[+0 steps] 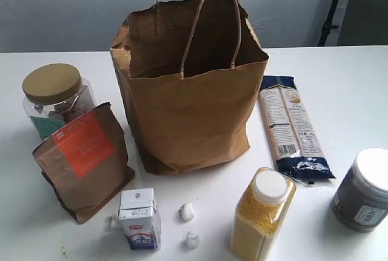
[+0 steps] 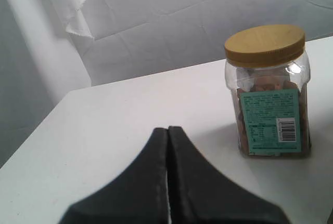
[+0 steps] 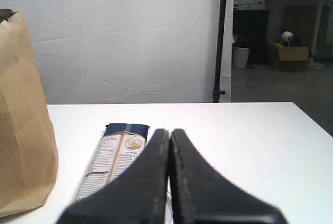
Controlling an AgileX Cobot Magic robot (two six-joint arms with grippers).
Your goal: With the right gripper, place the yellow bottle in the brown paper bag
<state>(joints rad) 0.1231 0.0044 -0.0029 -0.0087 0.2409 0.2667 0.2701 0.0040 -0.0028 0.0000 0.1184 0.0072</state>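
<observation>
The yellow bottle (image 1: 262,214), clear with yellow grains and a white cap, stands upright near the front of the white table, right of centre. Behind it, the tall brown paper bag (image 1: 191,97) stands open with its loop handles up; its side also shows as the bag (image 3: 23,115) in the right wrist view. Neither arm appears in the exterior view. My right gripper (image 3: 169,130) is shut with nothing between its fingers, well above the table. My left gripper (image 2: 167,128) is shut and empty too, near the gold-lidded jar.
A clear jar with a gold lid (image 1: 56,99) (image 2: 269,89) and a brown pouch with an orange label (image 1: 83,161) sit left. A small carton (image 1: 140,219) and two white bits (image 1: 187,212) lie in front. A blue noodle packet (image 1: 293,126) (image 3: 112,156) and a dark jar (image 1: 366,189) sit right.
</observation>
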